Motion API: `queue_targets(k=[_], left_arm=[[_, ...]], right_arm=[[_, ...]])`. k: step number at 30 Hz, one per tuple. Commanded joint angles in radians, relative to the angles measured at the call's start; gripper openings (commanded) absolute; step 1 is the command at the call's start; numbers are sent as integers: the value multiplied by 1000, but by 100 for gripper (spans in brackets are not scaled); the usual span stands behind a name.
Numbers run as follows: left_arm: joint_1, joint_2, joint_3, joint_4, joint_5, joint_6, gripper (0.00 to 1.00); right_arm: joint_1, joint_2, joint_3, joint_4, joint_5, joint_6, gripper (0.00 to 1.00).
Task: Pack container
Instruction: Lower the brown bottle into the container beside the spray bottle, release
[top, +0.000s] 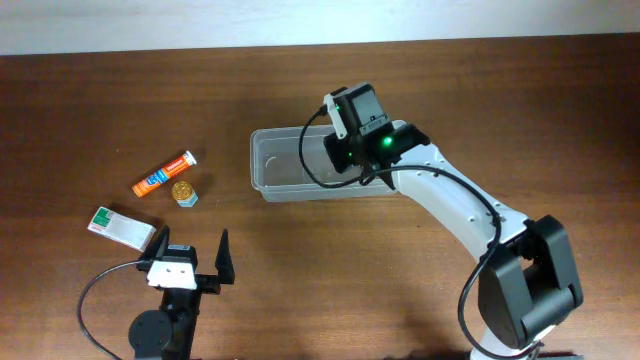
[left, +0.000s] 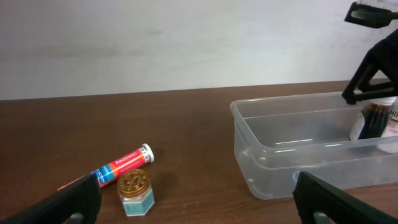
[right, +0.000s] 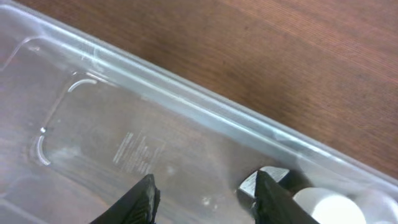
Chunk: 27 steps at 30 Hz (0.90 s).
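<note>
Right pincer (right: 204, 186) stands partly open above the container (right: 186, 93), gripping nothing; left pincer (top: 195, 242) gapes wide and empty.

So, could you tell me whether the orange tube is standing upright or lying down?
Lying down: the orange tube rests lengthwise on the table, beside the gold-lidded jar.

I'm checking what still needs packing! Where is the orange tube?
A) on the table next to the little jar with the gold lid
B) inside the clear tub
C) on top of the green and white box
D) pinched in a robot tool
A: the orange tube lies on the table right beside the gold-lid jar, outside the clear tub.
</note>
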Motion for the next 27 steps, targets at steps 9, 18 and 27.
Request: queue_targets(k=[9,18,27], left_arm=[[6,-6,-8,2,14,19,99],[6,-6,-8,2,14,19,99],[6,-6,-8,2,14,19,99]], right_arm=[[5,27,20,-30,-5,-5,43],[3,68,20,-32,-3,-5,43],[1,68,19,-69,85,-5,44]])
